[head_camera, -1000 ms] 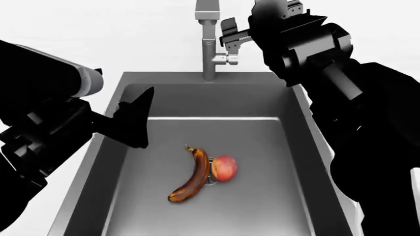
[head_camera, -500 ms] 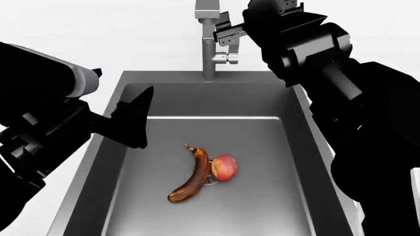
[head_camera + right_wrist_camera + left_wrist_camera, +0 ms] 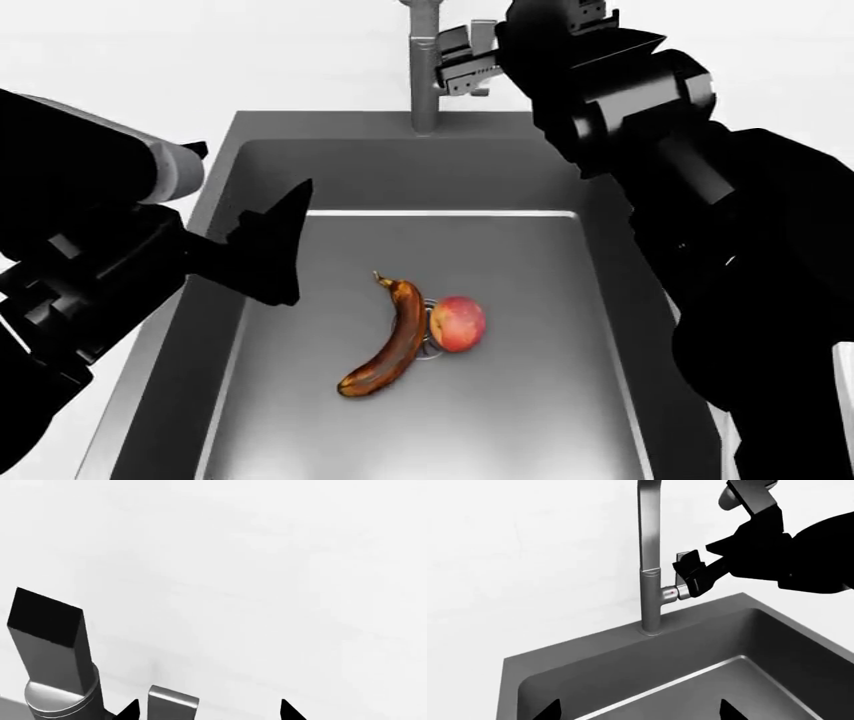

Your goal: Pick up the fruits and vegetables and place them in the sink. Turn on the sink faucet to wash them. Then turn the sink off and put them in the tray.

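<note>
While banana point(image 3: 384, 342) and apple point(image 3: 458, 323) lie touching over the sink point(image 3: 534, 190) drain | right gripper point(image 3: 692, 575) spread around the faucet point(image 3: 650, 560) lever | press gently, don't slip off | left gripper point(image 3: 274, 245) grip unclear

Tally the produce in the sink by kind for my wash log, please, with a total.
Bananas: 1, the brown-orange banana lying on the sink bottom.
Apples: 1, the red-and-yellow apple right beside it.
Total: 2 pieces of produce in the basin.
</note>
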Robot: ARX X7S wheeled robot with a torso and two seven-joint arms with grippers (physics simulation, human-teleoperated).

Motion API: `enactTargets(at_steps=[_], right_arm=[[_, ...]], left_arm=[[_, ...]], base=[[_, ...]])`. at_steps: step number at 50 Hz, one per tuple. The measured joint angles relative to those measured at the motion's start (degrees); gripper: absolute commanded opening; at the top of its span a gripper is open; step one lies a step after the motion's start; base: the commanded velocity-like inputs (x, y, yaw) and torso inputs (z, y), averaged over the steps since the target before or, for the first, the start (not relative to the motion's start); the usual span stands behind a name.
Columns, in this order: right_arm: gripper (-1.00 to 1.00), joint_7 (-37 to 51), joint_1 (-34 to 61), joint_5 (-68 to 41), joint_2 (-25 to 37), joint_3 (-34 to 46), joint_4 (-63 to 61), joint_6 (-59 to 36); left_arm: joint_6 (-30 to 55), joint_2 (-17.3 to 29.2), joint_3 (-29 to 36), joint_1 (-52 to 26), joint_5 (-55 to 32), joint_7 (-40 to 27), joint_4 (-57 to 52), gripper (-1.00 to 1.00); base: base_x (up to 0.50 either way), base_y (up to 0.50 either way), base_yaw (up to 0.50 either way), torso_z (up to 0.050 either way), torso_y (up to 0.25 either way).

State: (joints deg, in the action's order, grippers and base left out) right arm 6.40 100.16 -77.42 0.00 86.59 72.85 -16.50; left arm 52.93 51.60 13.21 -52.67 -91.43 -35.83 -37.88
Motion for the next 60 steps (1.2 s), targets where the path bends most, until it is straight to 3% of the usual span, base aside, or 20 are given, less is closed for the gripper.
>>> enactTargets(at_steps=[18,44,60], right_arm=[[1.00,7.0,0.0,-0.7,0.0,-4.0,1.2,-1.6],[1.00,11.0,-1.9,17.2,0.0,-33.8,-0.2,-8.2],[1.00,10.6,-1.6,19.2,0.0,-37.5,1.0,-6.2]], left_arm=[[-0.6,0.2,-0.2,0.3,-0.2,0.3,0.2,1.00],[-0.7,0.4,-0.1,-0.3,-1.1,-0.3,0.2,1.00],[-0.9,0.4,0.1,-0.3,-1.2,-0.5,0.2,1.00]], base=[[0.00,0.00,0.00,0.000,0.000],[0.00,0.00,0.00,0.000,0.000],[0.00,0.00,0.00,0.000,0.001]])
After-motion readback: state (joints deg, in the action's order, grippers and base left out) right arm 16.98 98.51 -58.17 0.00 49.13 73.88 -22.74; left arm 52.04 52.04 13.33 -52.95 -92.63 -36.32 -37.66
